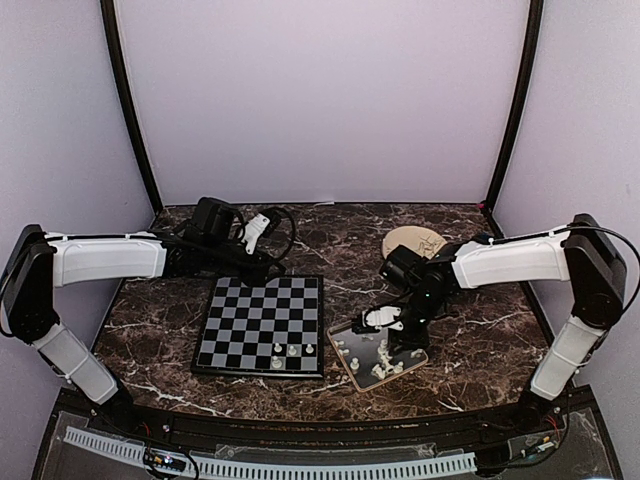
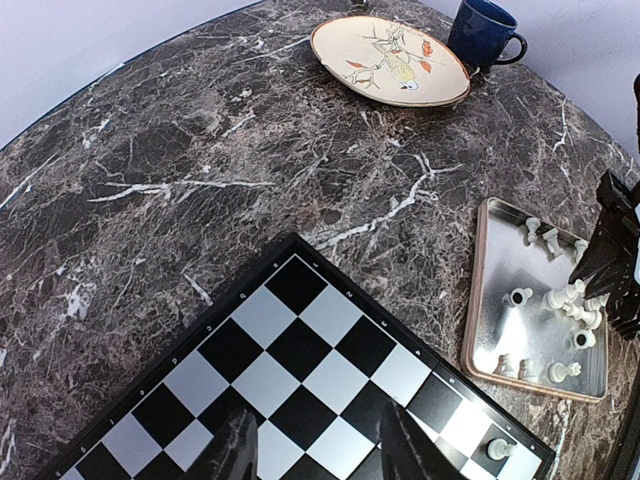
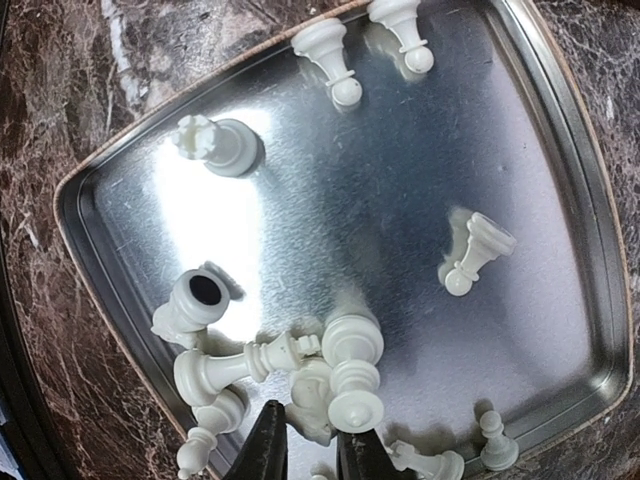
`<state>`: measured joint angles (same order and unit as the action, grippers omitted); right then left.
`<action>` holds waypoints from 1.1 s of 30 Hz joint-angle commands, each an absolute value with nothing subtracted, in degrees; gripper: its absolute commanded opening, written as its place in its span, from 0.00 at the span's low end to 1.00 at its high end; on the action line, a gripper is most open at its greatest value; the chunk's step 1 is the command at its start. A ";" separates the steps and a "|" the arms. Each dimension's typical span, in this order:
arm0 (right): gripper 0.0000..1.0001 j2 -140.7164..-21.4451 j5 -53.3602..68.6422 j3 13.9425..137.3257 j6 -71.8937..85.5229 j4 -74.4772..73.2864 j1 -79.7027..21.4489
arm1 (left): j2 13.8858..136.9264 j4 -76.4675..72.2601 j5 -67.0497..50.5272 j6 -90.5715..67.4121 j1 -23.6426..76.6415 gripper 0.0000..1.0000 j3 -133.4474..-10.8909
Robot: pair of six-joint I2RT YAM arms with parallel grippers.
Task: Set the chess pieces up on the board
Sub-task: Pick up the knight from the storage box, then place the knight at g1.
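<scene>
The board (image 1: 260, 325) lies left of the middle of the table and carries a few white chess pieces (image 1: 292, 351) near its front edge. Most chess pieces (image 3: 345, 350) lie heaped in a metal tray (image 3: 380, 200), which stands right of the board (image 1: 352, 368). My right gripper (image 3: 312, 450) is low over the tray (image 1: 388, 345), its jaws a narrow gap apart astride one lying piece (image 3: 318, 395) in the heap. My left gripper (image 2: 320, 455) is open and empty above the board's far part (image 2: 300, 370); in the top view it (image 1: 265, 270) is at the far edge.
A round beige plate (image 2: 390, 60) and a dark blue mug (image 2: 480, 35) stand at the back right; the plate also shows in the top view (image 1: 412, 242). The tray (image 2: 535, 320) sits close to the board's right edge. Flat walls stand at the back and sides of the table.
</scene>
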<state>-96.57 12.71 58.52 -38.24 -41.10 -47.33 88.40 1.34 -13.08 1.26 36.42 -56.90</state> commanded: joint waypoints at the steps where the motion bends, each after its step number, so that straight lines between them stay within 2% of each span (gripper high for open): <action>1: 0.14 -96.59 10.79 59.81 -37.40 -40.27 -47.75 | 87.26 1.41 -13.92 1.59 36.47 0.44 -57.60; 9: 0.10 -95.13 9.08 60.60 -37.59 -41.84 -46.54 | 86.94 1.49 -14.08 1.49 36.47 0.44 -57.67; 20: 0.11 -92.78 9.34 65.64 -37.32 -46.67 -46.13 | 85.95 1.66 -13.89 1.32 36.54 0.44 -57.48; 33: 0.12 -102.62 12.96 84.51 -36.50 -50.14 -50.05 | 84.13 2.51 -11.92 1.73 36.47 0.44 -57.60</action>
<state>-98.37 10.72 79.57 -37.30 -48.53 -47.70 86.83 1.39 -12.80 1.26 36.45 -56.90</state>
